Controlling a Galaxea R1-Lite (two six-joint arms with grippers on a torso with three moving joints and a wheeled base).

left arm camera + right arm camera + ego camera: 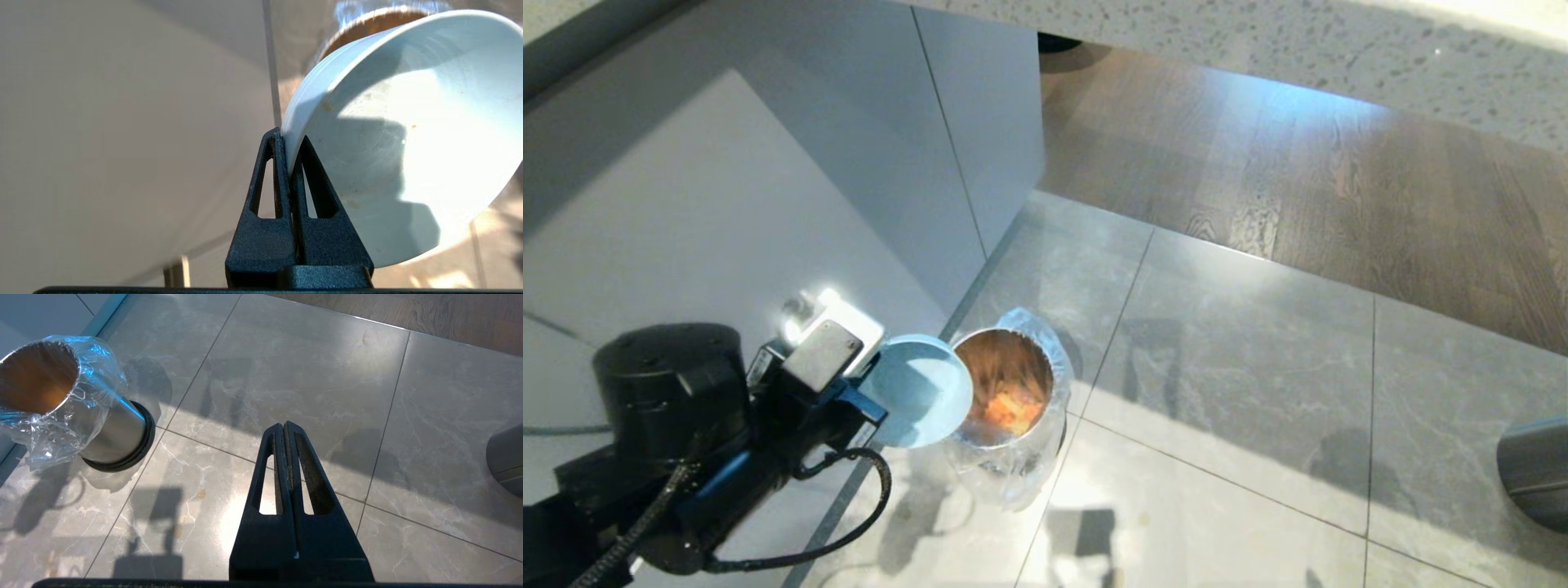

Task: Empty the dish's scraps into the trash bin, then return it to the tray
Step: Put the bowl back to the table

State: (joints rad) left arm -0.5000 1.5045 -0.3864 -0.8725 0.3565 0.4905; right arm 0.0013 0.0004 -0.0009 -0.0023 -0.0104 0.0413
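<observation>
Your left claw [288, 134], clamped on the emptied dish [923, 390] beside the bin [1006, 400]; right claw [284, 426] closed, idle; next, seek the unseen tray.

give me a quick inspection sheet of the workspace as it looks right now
surface: grey tiled floor, wood flooring beyond
job's things: dish about upright beside the trash bin mouth, only specks left inside; orange scraps lie in the bin; tray not in view
clutter: dark grey cylinder at the floor's right edge
grippers: left gripper shut on the dish's rim; right gripper shut, empty, above the floor
cables: black cable looped under the left arm
surroundings: pale cabinet panels, speckled counter
</observation>
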